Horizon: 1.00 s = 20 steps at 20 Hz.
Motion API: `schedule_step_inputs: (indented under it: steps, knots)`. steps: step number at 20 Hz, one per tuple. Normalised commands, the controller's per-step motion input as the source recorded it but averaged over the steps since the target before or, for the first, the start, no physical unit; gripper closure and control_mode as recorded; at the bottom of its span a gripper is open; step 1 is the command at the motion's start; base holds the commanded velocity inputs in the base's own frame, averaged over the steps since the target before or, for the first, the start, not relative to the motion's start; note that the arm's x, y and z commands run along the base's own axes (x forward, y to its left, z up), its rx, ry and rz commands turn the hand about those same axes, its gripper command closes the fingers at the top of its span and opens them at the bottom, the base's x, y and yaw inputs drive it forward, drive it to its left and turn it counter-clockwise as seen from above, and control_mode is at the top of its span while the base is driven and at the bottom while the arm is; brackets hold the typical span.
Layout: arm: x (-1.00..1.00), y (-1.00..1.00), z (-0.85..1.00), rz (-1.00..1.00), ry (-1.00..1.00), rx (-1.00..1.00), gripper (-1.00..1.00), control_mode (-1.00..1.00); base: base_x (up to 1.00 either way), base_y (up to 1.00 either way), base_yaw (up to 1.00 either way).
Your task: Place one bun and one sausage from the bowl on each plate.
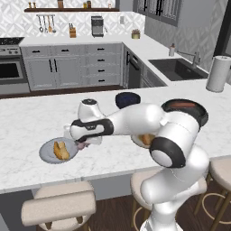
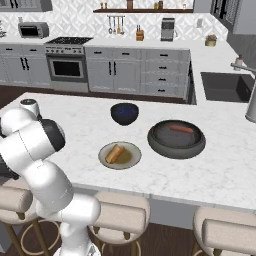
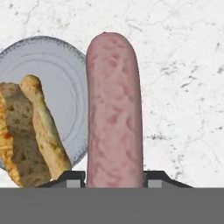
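Over on the marble counter (image 1: 27, 117), the gripper (image 1: 82, 145) is hanging low right at the right-hand edge of the grey plate (image 1: 46, 151), and it's got one sausage (image 3: 114, 109) pinched between its fingers. From the hand view you can see the jaws closed snug on the bottom end of that pinkish sausage, with the rest of it sticking straight out away from the hand, beside the plate's rim rather than over its middle. A bun (image 1: 61, 150) is already lying on that grey plate, split open and looking golden-tan; in the hand view it sits just left of the sausage and I can't tell if the two actually touch. Further along the counter the other plate (image 2: 131, 161), the cream-rimmed one with the brownish centre, has the second bun (image 2: 115, 153) resting on it. Just behind that plate is the dark navy bowl (image 2: 124, 113), and from these angles I can't see into it well enough to say what's inside. To the right of the bowl sits a wide shallow black pan (image 2: 176, 145) with the second sausage (image 2: 181, 129) lying in it, well apart from both plates. Sink (image 2: 227, 86) is off in the corner behind all that, and a paper towel roll (image 1: 218, 73) stands near it.
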Motion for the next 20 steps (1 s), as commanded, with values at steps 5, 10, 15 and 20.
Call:
schedule_step_inputs:
  steps: [5, 10, 15, 20]
  knots:
    - [0.55, 0.25, -0.26, 0.0, 0.03, -0.03, 1.0, -1.0, 0.0, 0.0, 0.0]
    - [0.3, 0.2, -0.35, 0.0, 0.0, -0.05, 1.0, -1.0, 0.0, 0.0, 0.0]
    - [0.09, 0.47, -0.21, 0.0, 0.0, -0.08, 1.0, -1.0, 0.0, 0.0, 0.0]
    - [0.12, 0.11, -0.42, 0.0, 0.0, -0.05, 1.0, -1.0, 0.0, 0.0, 0.0]
